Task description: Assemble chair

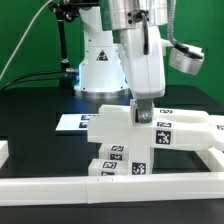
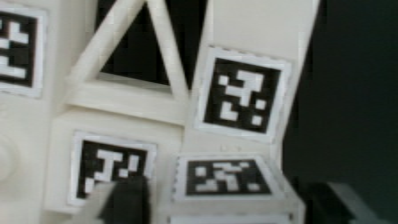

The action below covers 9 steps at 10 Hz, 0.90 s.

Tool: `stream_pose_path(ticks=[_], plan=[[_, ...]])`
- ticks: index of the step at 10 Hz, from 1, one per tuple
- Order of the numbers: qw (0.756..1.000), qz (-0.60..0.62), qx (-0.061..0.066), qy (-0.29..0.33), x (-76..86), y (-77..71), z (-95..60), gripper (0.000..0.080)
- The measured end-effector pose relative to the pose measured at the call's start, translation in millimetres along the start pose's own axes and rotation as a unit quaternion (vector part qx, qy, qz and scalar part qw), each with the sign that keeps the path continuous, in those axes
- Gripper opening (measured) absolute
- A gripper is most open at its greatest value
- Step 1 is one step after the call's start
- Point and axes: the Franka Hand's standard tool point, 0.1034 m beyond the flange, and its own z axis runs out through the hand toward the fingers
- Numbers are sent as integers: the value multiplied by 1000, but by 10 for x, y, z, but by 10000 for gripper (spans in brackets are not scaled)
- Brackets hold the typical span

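Observation:
The chair (image 1: 112,138) is a cluster of white blocky parts with black-and-white tags, standing mid-table; a long white bar (image 1: 188,130) reaches toward the exterior view's right. My gripper (image 1: 143,116) comes straight down onto the top of this cluster. In the wrist view, its dark fingers (image 2: 125,200) straddle a narrow white tagged part (image 2: 224,180), and my gripper (image 2: 228,198) is closed on the part. Beyond it lie a tagged leg (image 2: 238,90) and slanted bars (image 2: 157,60).
A low white rim wall (image 1: 100,188) runs along the front and turns back at the exterior view's right (image 1: 214,160). The marker board (image 1: 72,122) lies flat behind the chair. The robot's base (image 1: 100,65) stands at the back, on the black table.

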Motion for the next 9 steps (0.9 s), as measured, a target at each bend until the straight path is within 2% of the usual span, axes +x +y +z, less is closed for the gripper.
stream_pose_path(ticks=[1, 2, 3, 4, 5, 6, 8, 9], plan=[[1000, -7, -1, 0, -10, 3, 0, 513], [995, -97, -14, -3, -38, 18, -12, 513], [981, -195, -19, -8, -57, 13, -24, 620], [964, -263, -25, -13, -78, 41, -14, 641], [952, -304, -23, -15, -80, 45, -14, 641], [947, -321, -14, -8, -49, 35, -27, 648], [916, -400, -14, -9, -44, 40, -15, 649], [887, -462, -18, -8, -27, 29, -26, 649]])
